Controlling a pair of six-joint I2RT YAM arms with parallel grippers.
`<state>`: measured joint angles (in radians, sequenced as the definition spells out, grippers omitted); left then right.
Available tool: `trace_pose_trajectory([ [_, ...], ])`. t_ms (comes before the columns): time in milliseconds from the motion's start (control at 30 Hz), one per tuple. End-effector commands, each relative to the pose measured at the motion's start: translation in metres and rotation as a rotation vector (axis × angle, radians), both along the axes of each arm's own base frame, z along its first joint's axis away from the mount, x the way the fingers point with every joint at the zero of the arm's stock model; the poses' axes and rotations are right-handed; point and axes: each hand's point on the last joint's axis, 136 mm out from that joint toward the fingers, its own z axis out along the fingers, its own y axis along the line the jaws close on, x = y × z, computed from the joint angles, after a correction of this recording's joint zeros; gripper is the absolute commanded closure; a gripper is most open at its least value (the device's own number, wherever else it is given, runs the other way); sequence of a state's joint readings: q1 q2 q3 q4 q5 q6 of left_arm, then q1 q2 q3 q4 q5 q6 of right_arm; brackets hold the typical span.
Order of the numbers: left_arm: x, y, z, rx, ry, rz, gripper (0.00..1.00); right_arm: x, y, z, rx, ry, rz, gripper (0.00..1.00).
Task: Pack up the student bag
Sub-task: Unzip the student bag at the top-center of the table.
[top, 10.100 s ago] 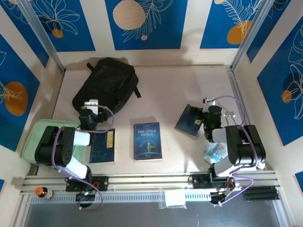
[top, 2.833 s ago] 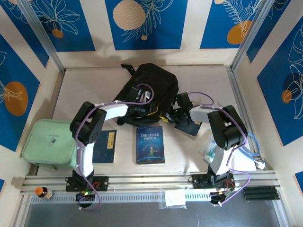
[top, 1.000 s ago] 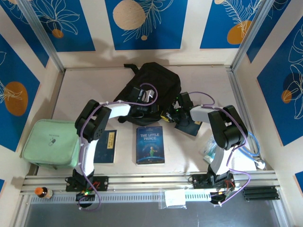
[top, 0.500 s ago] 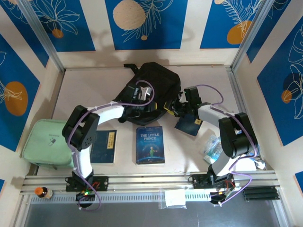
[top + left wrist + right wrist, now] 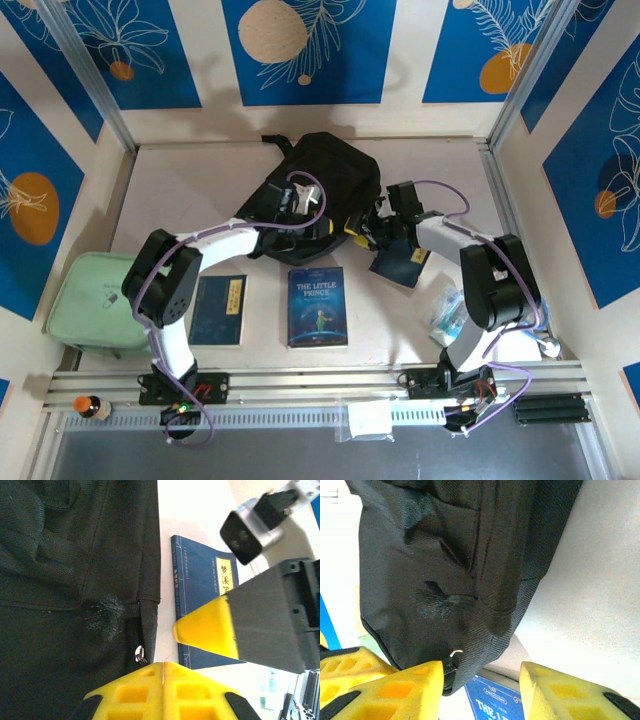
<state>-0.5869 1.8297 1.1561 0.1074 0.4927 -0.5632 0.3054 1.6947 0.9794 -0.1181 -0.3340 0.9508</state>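
Lying at the middle of the table toward the back wall, the student bag is seen with its near edge turned to both grippers. The left gripper is pressed shut just beside the zip pull; whether fabric is pinched cannot be told. The right gripper is held with its jaws apart at the bag's lower corner, with nothing clamped. A dark blue book beside the bag is partly covered by the right arm. The Little Prince book and another blue book are laid nearer the bases. A mint-green case is set at the left edge and a plastic packet at the right. What the bag and case hold cannot be told.
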Motion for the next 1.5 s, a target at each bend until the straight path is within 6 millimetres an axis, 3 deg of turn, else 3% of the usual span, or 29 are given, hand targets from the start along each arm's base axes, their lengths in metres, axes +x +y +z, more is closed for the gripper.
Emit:
trace_pose_trajectory([
  [0,-0.011,-0.001,0.01,0.014,-0.033,-0.035,1.0,-0.001,0.014,0.006,0.049,0.049,0.018,0.55],
  [167,-0.011,0.001,0.013,0.043,-0.042,-0.026,1.0,0.002,0.013,0.019,0.061,-0.054,0.044,0.61],
  [367,-0.003,0.005,0.025,0.092,-0.043,0.001,1.0,0.003,0.002,0.041,-0.139,-0.527,0.236,0.65],
  [500,-0.002,0.008,0.036,0.127,-0.05,-0.003,1.0,-0.001,0.009,0.069,-0.179,-0.793,0.382,0.64],
  [600,0.003,0.011,0.047,0.138,-0.065,0.004,1.0,0.001,0.019,0.079,-0.179,-0.927,0.481,0.61],
  [767,0.011,0.012,0.055,0.134,-0.063,0.018,1.0,0.007,0.035,0.077,-0.153,-1.029,0.589,0.61],
  [900,0.017,0.015,0.046,0.147,-0.024,0.055,1.0,0.012,0.045,0.067,-0.134,-1.043,0.599,0.61],
  [1133,0.021,0.019,0.04,0.125,0.038,0.083,1.0,0.004,0.062,0.05,-0.103,-1.036,0.61,0.65],
  [1467,0.025,0.023,0.033,0.111,0.091,0.104,1.0,-0.005,0.063,0.03,-0.119,-1.039,0.605,0.68],
])
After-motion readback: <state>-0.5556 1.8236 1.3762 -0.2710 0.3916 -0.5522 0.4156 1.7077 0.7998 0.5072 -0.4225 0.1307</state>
